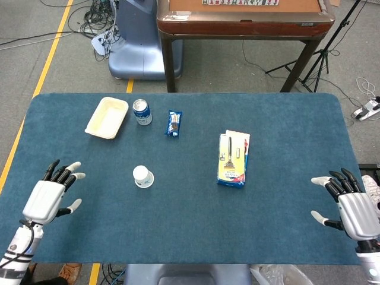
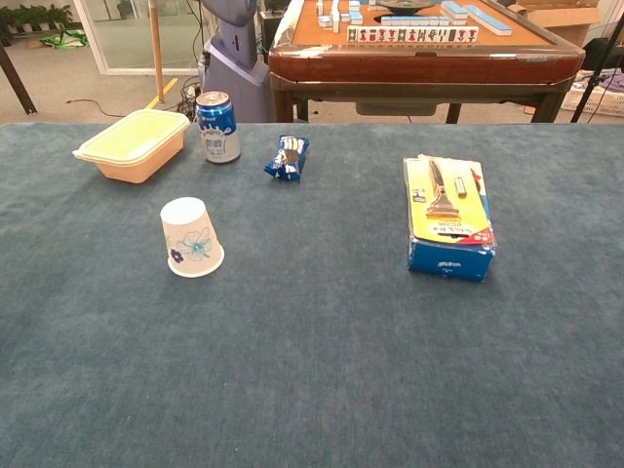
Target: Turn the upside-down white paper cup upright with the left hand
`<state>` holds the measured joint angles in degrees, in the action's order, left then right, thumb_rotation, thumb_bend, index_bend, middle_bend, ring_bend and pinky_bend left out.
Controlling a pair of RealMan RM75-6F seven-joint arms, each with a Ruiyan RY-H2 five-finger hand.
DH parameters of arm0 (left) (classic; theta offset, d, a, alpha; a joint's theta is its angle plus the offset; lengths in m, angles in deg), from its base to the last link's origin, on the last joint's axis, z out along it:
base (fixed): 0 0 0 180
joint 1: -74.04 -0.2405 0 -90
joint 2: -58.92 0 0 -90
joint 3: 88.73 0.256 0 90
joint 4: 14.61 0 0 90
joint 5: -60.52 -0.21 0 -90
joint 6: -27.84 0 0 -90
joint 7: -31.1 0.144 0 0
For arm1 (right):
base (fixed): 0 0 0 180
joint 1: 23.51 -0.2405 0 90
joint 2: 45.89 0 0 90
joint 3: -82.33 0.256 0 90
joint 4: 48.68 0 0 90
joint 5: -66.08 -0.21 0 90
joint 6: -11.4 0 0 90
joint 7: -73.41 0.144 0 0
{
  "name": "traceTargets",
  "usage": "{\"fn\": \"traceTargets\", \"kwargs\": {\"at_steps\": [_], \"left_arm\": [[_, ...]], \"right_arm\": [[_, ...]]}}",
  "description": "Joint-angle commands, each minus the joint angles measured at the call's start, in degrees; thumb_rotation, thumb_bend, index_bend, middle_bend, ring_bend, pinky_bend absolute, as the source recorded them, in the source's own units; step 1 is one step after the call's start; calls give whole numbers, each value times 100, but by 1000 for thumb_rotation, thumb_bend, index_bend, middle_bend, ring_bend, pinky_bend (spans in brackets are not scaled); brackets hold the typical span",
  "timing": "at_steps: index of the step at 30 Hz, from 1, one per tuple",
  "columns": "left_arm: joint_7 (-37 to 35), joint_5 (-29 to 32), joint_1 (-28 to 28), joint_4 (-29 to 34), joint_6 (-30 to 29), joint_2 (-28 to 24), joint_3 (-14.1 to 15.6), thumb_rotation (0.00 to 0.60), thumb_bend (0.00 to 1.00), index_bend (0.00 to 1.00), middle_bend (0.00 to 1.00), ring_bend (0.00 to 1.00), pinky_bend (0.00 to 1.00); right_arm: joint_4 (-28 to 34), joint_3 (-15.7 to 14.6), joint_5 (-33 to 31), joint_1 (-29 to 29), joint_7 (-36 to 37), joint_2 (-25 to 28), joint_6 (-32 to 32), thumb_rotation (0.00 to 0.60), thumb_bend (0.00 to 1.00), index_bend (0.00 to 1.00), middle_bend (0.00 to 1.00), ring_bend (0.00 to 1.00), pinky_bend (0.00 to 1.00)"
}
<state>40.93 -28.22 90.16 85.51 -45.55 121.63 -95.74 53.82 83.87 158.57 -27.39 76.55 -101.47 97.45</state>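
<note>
The white paper cup [image 1: 142, 176] stands upside down on the blue table, left of centre; the chest view shows a blue flower print on the cup [image 2: 191, 238]. My left hand [image 1: 50, 196] hovers over the table's left part, fingers spread and empty, well to the left of the cup. My right hand [image 1: 349, 205] is at the table's right front edge, fingers spread, holding nothing. Neither hand appears in the chest view.
A cream plastic tray [image 1: 107, 117], a blue can [image 1: 142, 111] and a small blue snack packet [image 1: 173, 123] lie behind the cup. A blue-and-yellow box [image 1: 233, 158] lies right of centre. A wooden table [image 1: 243, 18] stands beyond the far edge.
</note>
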Motion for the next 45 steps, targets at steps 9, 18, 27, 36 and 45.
{"fn": "traceTargets", "kwargs": {"at_steps": [9,18,27,36,45], "left_arm": [[-138,803,1345,-256,1735,307,-414,600,206,272,100,85,8],[359,1623,2097,-660,2576,856,-485,600,206,165,47,30,0],[870,2470,2642,-1052,2985,1301,-472,600,206,237,44,27,0],[1314,3242,3045,-1173,3155,1463,-342,600,206,246,44,27,0],[1402,3574,3255,-1301,3065,1630,-253,600,206,291,44,27,0]], "right_arm": [[113,-32,-2,2,-75,42,-30,600,54,298,292,137,74],[72,-37,-38,-11,-19,28,-73,600,54,298,292,137,75],[10,-39,-75,-66,26,-15,-180,600,54,298,292,137,74],[-23,-68,-105,6,57,-16,-101,600,54,298,292,137,75],[-71,-76,-109,30,110,-31,-74,600,54,298,292,137,74]]}}
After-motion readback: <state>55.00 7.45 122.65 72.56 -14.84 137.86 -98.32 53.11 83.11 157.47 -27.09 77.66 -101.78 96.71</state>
